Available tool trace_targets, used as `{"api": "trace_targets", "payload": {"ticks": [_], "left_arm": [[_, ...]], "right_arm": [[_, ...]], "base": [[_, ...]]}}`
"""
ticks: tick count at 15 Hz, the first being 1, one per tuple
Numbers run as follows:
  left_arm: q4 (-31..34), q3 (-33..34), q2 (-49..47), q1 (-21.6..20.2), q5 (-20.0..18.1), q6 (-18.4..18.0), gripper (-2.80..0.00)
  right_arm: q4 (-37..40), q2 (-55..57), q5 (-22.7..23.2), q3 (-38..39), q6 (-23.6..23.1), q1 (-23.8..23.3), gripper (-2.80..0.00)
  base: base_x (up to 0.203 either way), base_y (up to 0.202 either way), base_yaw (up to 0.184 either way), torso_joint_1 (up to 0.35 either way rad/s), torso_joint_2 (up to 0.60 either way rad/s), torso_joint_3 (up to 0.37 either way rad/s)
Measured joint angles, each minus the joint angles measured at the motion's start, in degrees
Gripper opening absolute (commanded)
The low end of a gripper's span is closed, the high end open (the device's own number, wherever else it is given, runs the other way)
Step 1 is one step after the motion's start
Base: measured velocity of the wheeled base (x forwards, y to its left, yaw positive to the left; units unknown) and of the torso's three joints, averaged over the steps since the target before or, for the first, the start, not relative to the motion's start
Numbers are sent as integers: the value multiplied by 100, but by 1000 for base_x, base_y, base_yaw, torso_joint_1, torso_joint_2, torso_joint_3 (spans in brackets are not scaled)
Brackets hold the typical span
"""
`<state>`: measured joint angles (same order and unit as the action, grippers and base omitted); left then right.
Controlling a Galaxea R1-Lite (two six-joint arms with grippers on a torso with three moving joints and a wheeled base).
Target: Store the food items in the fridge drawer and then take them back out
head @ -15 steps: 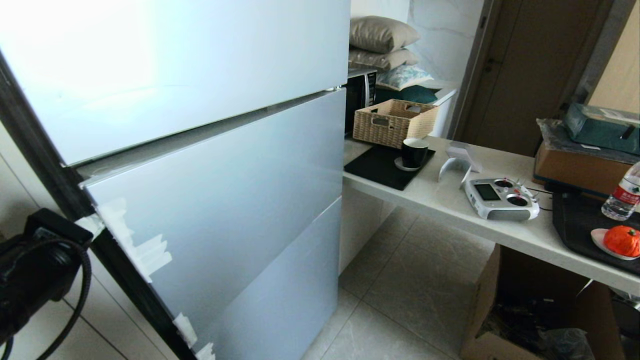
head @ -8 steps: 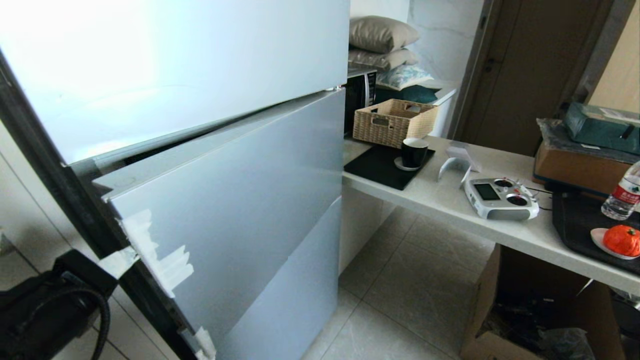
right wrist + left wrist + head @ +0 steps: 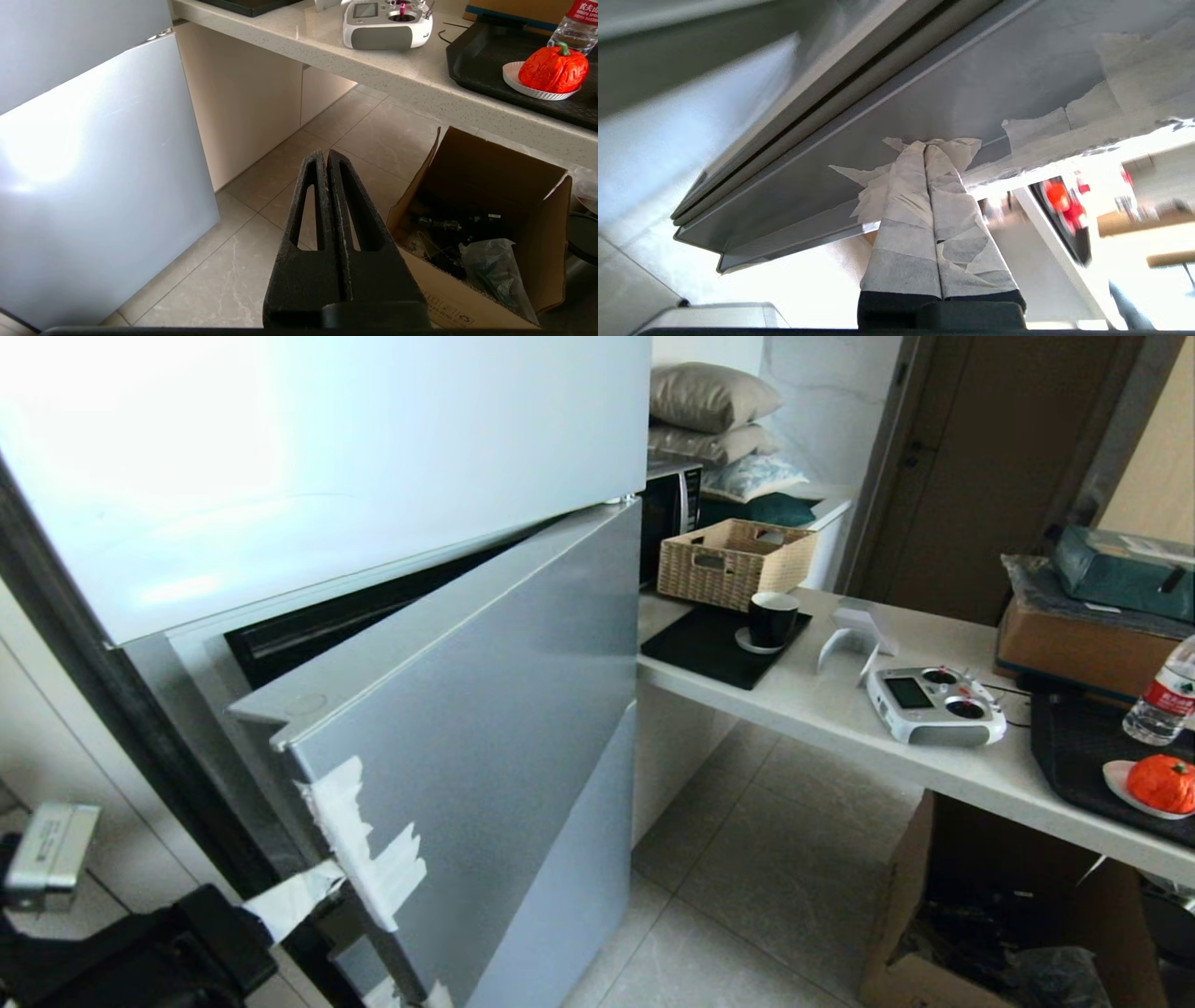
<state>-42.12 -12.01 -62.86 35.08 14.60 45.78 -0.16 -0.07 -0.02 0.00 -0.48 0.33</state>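
- So, I have the middle fridge door (image 3: 485,709) standing partly ajar, with a dark gap showing behind its top edge; no fridge drawer is visible in any view.
- My left hand (image 3: 924,151) has its taped fingers pressed together on a strip of white tape (image 3: 934,145) stuck to the door's edge; I judge this tape tab is my pull handle.
- My right hand (image 3: 326,156) hangs parked over the floor, its fingers closed on nothing.
- The ribbed orange-red food item (image 3: 1160,784) sits on a small white dish (image 3: 1116,782) on a black tray (image 3: 1074,747) at the counter (image 3: 840,709), well apart from the fridge.
- By my reckoning the task is barely begun: the door needs swinging wide, the drawer pulling out, and nothing is stored yet, so the whole retrieval half is left too.
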Motion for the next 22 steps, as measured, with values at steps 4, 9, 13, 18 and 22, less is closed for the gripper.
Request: {"api": "trace_targets", "payload": {"ticks": [4, 9, 13, 18, 22], "left_arm": [[4, -2, 493, 798, -270, 17, -280], [988, -126, 1816, 1108, -1182, -28, -280], [2500, -414, 2450, 218, -441, -1036, -280], [3025, 421, 3580, -1776, -172, -2972, -280], [3860, 1022, 4433, -1976, -430, -4464, -280]], "right_arm": [[-1, 0, 2, 0, -1, -2, -280], [0, 0, 2, 0, 0, 0, -280], [2, 0, 0, 0, -1, 0, -280], [0, 0, 2, 0, -3, 0, -280], [2, 0, 2, 0, -3, 0, -280]], "base": [[0, 0, 0, 0, 0, 0], [0, 0, 0, 0, 0, 0], [0, 0, 0, 0, 0, 0], [0, 0, 0, 0, 0, 0], [0, 0, 0, 0, 0, 0]]}}
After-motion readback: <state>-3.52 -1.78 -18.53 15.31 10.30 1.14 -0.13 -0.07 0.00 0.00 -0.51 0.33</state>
